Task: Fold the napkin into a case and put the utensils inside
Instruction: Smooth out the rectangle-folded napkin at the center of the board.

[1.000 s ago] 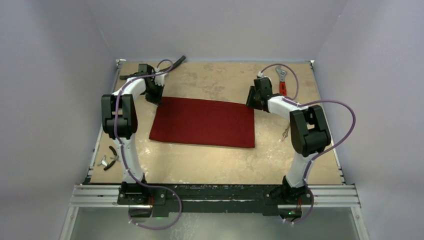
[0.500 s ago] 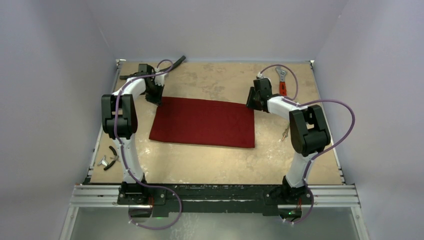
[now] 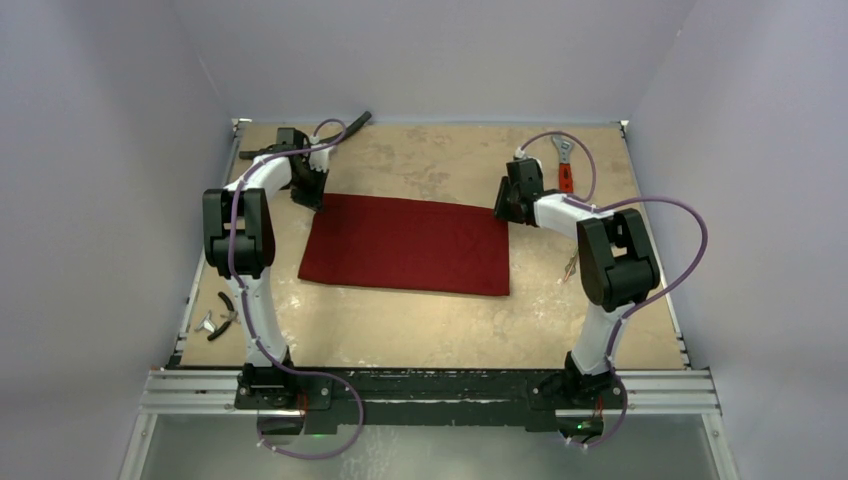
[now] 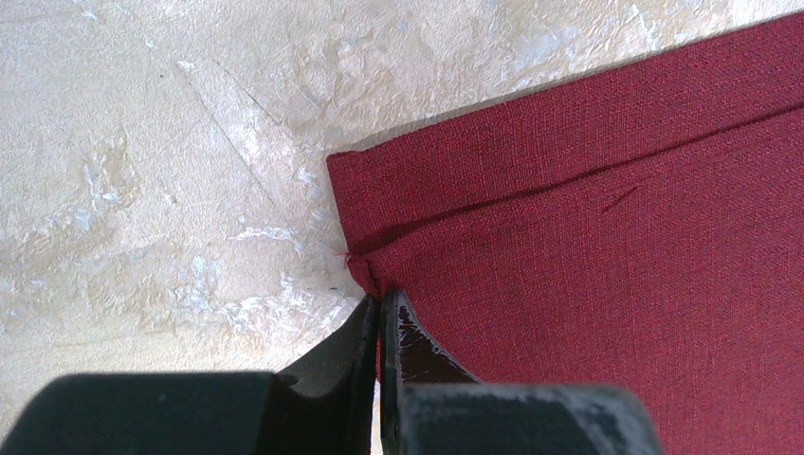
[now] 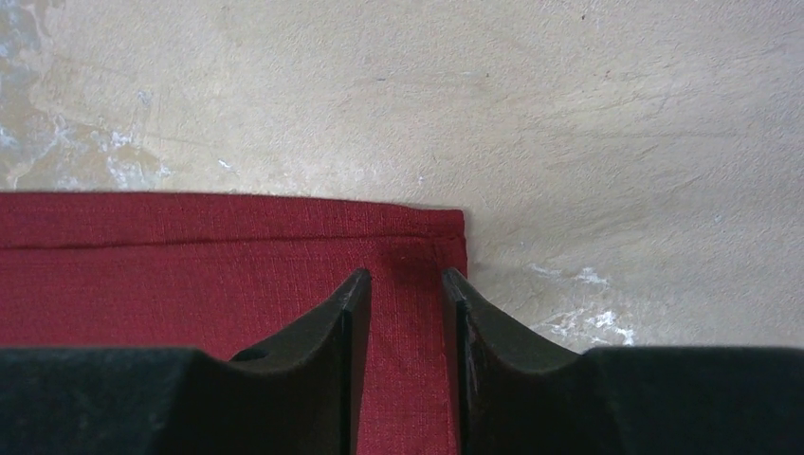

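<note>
The maroon napkin (image 3: 405, 245) lies flat mid-table, folded into a wide rectangle with a lower layer showing along its far edge (image 4: 569, 142). My left gripper (image 4: 381, 299) is at the far left corner (image 3: 314, 196), jaws shut, with the top layer's corner pinched at the tips. My right gripper (image 5: 406, 277) hovers over the far right corner (image 3: 503, 207), jaws open, with cloth (image 5: 237, 275) below the gap. A slim gold utensil tip (image 3: 571, 264) peeks out beside the right arm; the rest of the utensils is hidden.
A red-handled wrench (image 3: 564, 170) lies at the back right. A black hose (image 3: 352, 122) lies at the back left behind the left arm. A small dark-handled tool (image 3: 218, 320) rests near the table's left edge.
</note>
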